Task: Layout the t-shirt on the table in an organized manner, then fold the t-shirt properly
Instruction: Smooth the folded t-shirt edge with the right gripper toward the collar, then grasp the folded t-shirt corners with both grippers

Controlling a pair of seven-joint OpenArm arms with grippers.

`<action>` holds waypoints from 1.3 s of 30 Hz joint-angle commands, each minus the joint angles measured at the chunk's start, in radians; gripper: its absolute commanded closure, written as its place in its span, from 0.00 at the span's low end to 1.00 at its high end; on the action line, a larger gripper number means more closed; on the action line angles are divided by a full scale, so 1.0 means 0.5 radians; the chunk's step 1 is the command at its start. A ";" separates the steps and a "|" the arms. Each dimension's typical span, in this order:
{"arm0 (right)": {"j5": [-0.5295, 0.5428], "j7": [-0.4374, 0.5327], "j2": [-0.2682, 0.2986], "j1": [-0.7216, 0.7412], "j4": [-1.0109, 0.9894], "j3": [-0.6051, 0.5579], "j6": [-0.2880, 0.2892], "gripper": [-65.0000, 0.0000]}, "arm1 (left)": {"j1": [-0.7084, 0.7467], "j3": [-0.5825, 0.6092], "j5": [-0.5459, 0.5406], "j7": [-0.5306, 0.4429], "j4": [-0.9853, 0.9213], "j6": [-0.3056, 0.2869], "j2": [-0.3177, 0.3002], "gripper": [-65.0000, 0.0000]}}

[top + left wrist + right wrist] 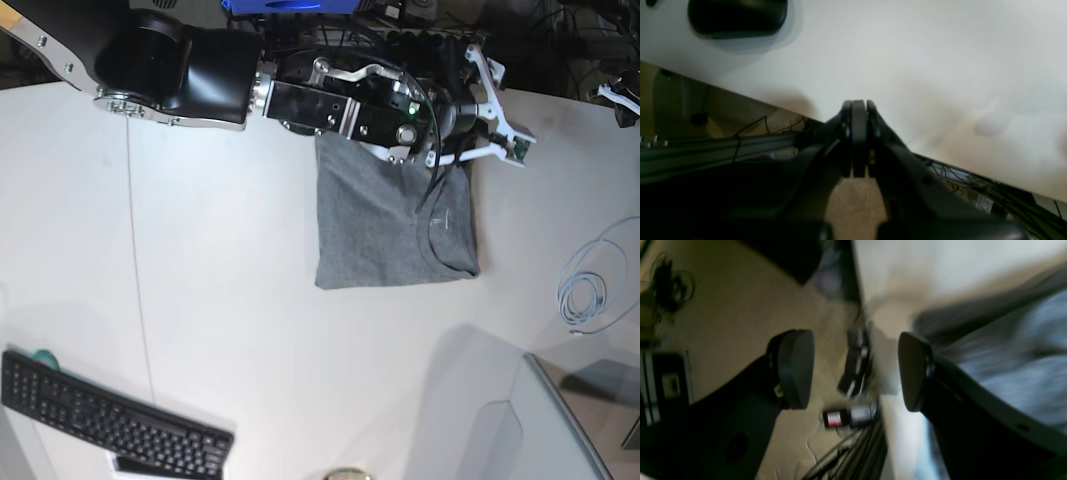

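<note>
The grey t-shirt (pixel 385 225) lies on the white table (pixel 230 300) as a compact rectangle, its crew neck (pixel 445 215) showing near the right side. My right gripper (pixel 512 108) stands open just past the shirt's far right corner, with nothing between its fingers. In the right wrist view the right gripper (pixel 855 370) hangs over the table's edge, and the t-shirt (pixel 1023 373) is a grey blur to its right. My left gripper (pixel 858 106) is shut on nothing, above the table (pixel 907 50) near its dark edge.
A black keyboard (pixel 110 420) lies at the front left and a coiled white cable (pixel 590 285) at the right. A thin seam line (pixel 135 260) crosses the table's left part. A black rounded object (pixel 736 16) sits on the table in the left wrist view. Cables hang below the edge.
</note>
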 commanded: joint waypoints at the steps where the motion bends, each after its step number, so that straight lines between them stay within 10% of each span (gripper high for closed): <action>1: 0.002 0.018 -0.016 0.024 0.042 0.109 -0.056 0.43 | 0.005 -0.025 -0.023 -0.042 0.037 0.010 -0.045 1.00; 4: 0.002 -0.019 0.023 -0.031 0.036 0.342 -0.222 0.50 | 0.005 -0.028 -0.023 -0.042 0.031 0.010 -0.045 1.00; 9: -0.001 -0.003 0.054 -0.031 -0.077 0.484 -0.237 1.00 | 0.024 -0.028 -0.023 -0.042 0.028 0.010 -0.048 1.00; 34: 0.002 0.469 -0.050 0.027 -0.418 -0.056 -0.231 1.00 | 0.005 -0.004 -0.042 -0.030 0.053 0.004 -0.021 1.00; 39: 0.011 0.479 -0.050 0.027 -0.412 -0.225 -0.228 1.00 | 0.002 0.144 -0.045 -0.030 0.148 -0.158 0.044 1.00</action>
